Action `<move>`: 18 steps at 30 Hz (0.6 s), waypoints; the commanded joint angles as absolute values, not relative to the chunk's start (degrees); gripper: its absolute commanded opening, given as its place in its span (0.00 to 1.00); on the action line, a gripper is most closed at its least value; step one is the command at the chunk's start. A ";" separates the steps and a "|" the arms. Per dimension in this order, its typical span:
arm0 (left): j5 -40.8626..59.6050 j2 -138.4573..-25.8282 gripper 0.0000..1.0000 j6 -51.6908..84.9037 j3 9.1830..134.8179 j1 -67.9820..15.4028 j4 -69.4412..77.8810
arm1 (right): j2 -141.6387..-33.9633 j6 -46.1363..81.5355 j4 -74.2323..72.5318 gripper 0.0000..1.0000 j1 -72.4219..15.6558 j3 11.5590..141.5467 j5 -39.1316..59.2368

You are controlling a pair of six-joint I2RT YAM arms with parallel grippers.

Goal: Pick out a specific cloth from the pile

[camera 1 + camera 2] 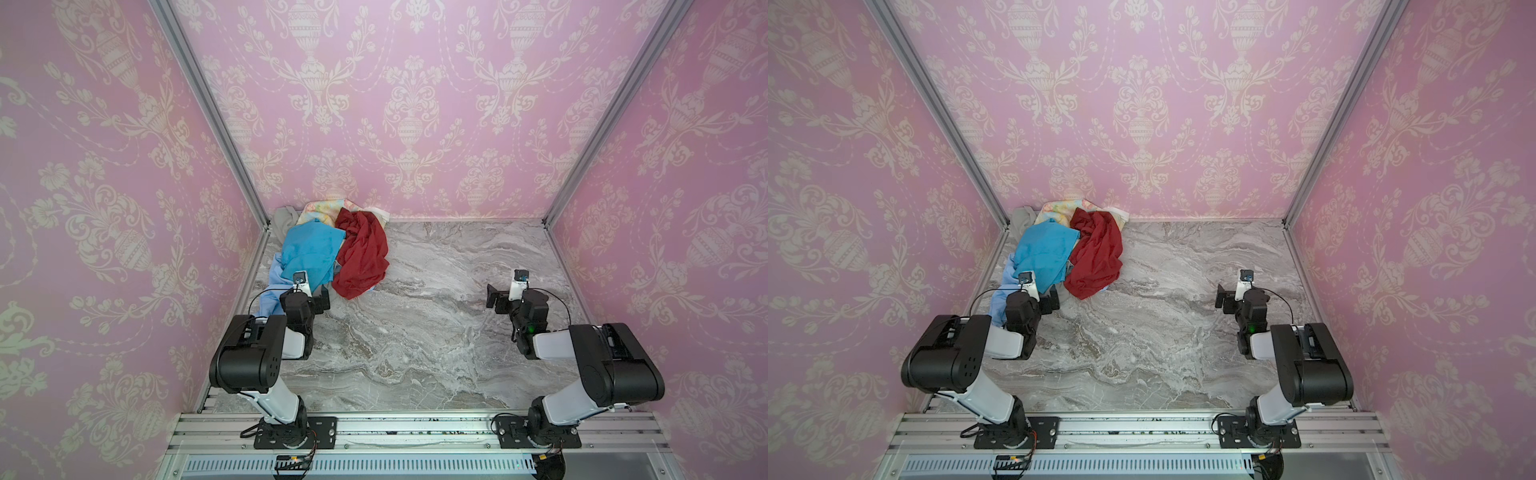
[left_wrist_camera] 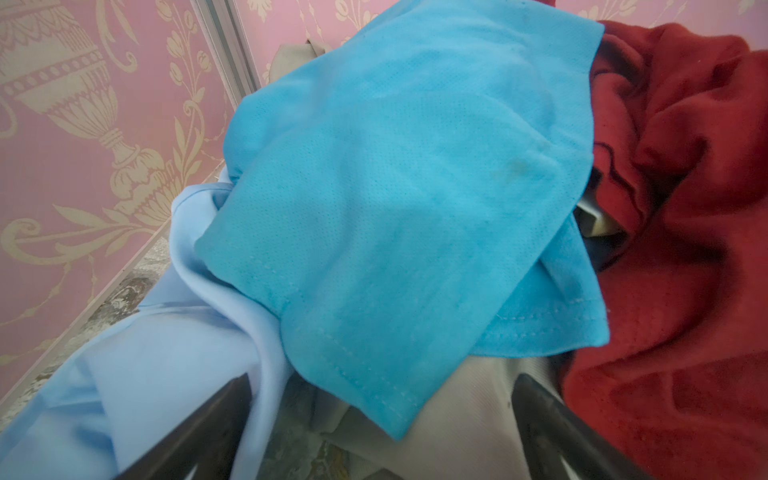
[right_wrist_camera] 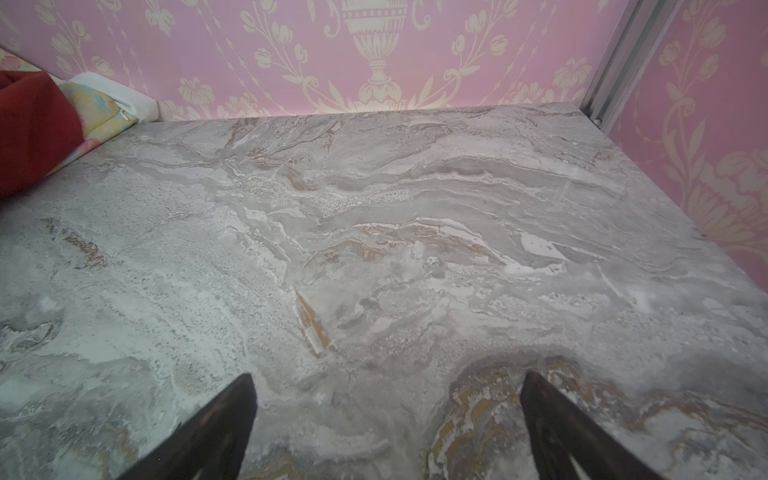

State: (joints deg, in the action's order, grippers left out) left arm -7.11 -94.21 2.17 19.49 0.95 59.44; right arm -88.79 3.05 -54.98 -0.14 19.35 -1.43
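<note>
I log: turquoise cloth (image 2: 395, 187), matt pinhole-mesh knit; red cloth (image 2: 685, 249), soft, fuzzy; pale blue cloth (image 2: 166, 374), smooth, faint sheen; grey cloth (image 2: 469, 407), fine matt weave; table (image 3: 374, 249), marble-look, dull.

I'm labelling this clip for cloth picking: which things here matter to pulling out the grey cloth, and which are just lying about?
Job: grey cloth, pile, left gripper (open, at the pile).
Lying about: dark red cloth, turquoise cloth, pale blue cloth, floral cloth, open right gripper.
</note>
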 commanded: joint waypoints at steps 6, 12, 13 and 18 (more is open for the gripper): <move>-5.96 -93.78 0.99 1.19 20.52 1.23 58.01 | -88.64 3.25 -55.37 1.00 -0.55 20.37 -1.96; -5.79 -93.77 0.99 1.32 20.63 1.32 57.76 | -88.62 3.34 -55.20 1.00 -0.44 20.46 -1.99; -5.79 -93.86 0.99 1.32 20.70 1.32 57.74 | -88.64 3.38 -55.20 1.00 -0.43 20.48 -1.94; -5.80 -93.80 0.99 1.41 20.90 1.32 57.23 | -88.60 3.17 -55.20 1.00 -0.55 20.46 -2.13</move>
